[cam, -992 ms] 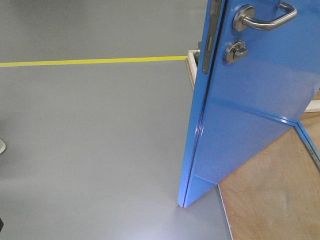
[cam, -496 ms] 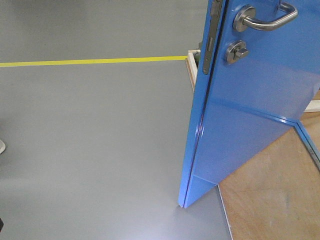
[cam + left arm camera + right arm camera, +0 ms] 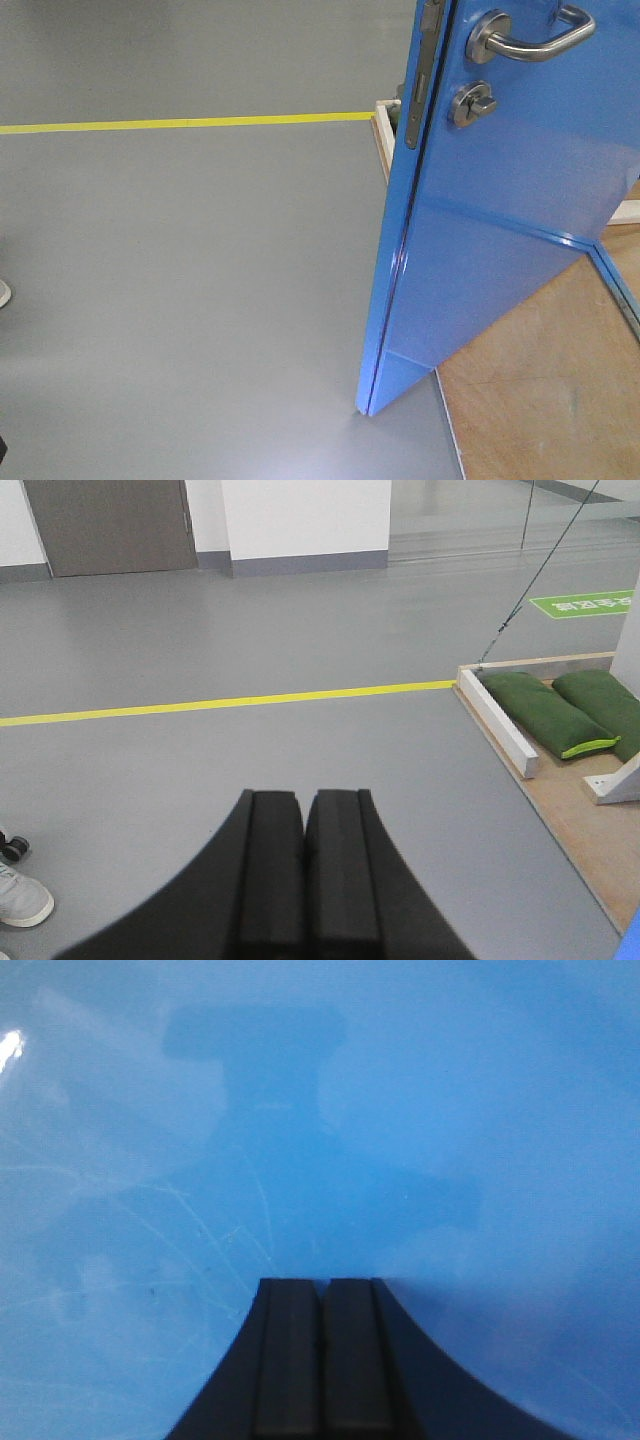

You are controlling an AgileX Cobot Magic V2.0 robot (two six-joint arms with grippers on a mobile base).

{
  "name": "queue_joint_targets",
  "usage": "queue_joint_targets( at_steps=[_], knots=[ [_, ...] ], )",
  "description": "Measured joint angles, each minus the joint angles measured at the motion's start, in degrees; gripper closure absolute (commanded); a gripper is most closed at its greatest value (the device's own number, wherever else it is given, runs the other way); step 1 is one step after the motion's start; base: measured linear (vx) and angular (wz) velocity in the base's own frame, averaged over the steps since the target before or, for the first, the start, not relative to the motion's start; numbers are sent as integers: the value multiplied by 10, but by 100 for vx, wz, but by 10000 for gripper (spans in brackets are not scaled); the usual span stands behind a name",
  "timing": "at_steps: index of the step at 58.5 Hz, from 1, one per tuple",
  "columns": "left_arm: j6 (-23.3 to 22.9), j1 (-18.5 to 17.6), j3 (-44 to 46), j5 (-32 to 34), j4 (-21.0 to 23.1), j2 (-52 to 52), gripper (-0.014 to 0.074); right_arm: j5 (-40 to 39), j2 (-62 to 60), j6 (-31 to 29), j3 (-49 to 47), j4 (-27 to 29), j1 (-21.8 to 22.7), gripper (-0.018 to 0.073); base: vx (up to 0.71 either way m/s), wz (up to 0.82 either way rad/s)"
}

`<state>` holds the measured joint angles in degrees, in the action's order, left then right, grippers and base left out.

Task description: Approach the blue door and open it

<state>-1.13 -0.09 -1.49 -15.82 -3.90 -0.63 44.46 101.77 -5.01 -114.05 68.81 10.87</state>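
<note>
In the front view, the smooth grey floor (image 3: 180, 280) fills the left side, crossed by a thin yellow tape line (image 3: 190, 123) that runs up to a plywood platform (image 3: 550, 400) on the right. The tall glossy bright-blue door (image 3: 500, 230) stands at the right, angled so its narrow edge faces the camera, with its bottom corner over the grey floor just beside the platform. On that edge sits a long metal latch plate (image 3: 420, 80). On the face are a round silver thumb-turn lock (image 3: 472, 103) and, above it, a silver lever handle (image 3: 530, 35).

The left wrist view shows the black left gripper (image 3: 308, 810) with its pads pressed together, empty, over the floor. Two green sandbags (image 3: 545, 715) lie on the platform at the right.

The black right gripper (image 3: 322, 1285) is also closed and empty, its tips right at the door's blue surface.
</note>
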Motion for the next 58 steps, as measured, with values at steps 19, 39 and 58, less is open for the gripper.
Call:
queue_joint_targets(
  at_steps=[19,39,58],
  knots=[
    [0,0,0,0,0,0,524,1,0,0,0,0,0,547,0,0],
    [0,0,0,0,0,0,524,9,-1,0,0,0,1,547,1,1],
    [0,0,0,0,0,0,524,28,-7,-1,0,-7,7,547,9,8]
  ],
)
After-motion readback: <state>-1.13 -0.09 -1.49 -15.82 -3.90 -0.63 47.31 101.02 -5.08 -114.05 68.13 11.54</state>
